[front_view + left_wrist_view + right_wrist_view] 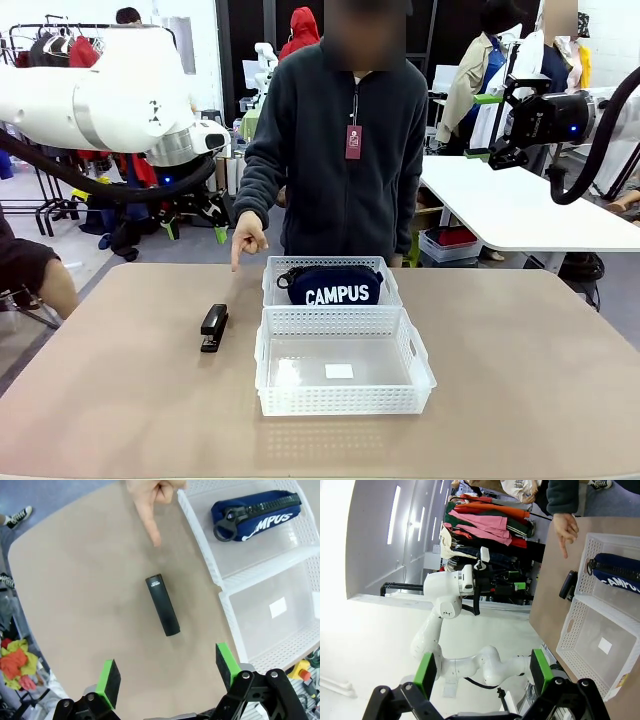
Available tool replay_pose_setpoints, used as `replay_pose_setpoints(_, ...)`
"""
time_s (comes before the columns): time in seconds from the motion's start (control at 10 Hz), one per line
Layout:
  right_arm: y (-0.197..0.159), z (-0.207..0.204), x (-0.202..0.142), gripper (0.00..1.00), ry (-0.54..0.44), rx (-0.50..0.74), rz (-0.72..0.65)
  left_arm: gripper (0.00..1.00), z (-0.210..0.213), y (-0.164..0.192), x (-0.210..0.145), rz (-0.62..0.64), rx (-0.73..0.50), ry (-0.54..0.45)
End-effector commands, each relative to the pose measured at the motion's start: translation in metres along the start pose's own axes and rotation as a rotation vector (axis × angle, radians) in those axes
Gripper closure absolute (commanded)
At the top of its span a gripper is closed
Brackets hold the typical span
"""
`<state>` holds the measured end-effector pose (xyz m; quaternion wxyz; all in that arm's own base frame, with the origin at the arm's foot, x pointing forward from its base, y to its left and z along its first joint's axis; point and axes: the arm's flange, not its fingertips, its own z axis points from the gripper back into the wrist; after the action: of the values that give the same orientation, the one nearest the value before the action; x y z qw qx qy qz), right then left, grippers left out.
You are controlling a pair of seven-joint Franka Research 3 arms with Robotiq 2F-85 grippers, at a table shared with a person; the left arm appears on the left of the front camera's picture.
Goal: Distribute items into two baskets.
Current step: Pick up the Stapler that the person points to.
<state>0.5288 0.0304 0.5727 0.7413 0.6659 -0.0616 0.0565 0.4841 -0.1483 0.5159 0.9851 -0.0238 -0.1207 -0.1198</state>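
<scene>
**As a finger points, stapler lies outside the baskets**

While the robot's left hand (195,226) hangs above the left side of the desk (110,410) with its jaws spread wide and nothing between them, a small black stapler (214,328) lies flat on the bare desk, just left of the two white baskets. Beyond the stapler, a person's hand (247,238) points a forefinger down toward the desk, left of the far basket. At centre, the near basket (340,400) and the far basket (270,280) sit touching, one behind the other. The navy "CAMPUS" pouch (335,286) lies in the far one, and the near one has a small white label on its floor. High at the right, off the desk's edge, the right hand (486,127) is likewise wide open and empty.
</scene>
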Motion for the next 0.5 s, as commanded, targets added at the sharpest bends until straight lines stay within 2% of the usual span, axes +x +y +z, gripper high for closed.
replay_pose_setpoints(0.0, 0.002, 0.000, 0.000, 0.00, -0.002, 0.003, 0.004, 0.00, -0.013, -0.008, 0.002, 0.065, 0.041, 0.064)
replay_pose_setpoints(0.4, 0.002, 0.000, 0.000, 0.00, -0.002, 0.003, 0.004, 0.00, -0.054, -0.022, 0.000, 0.112, 0.148, 0.121)
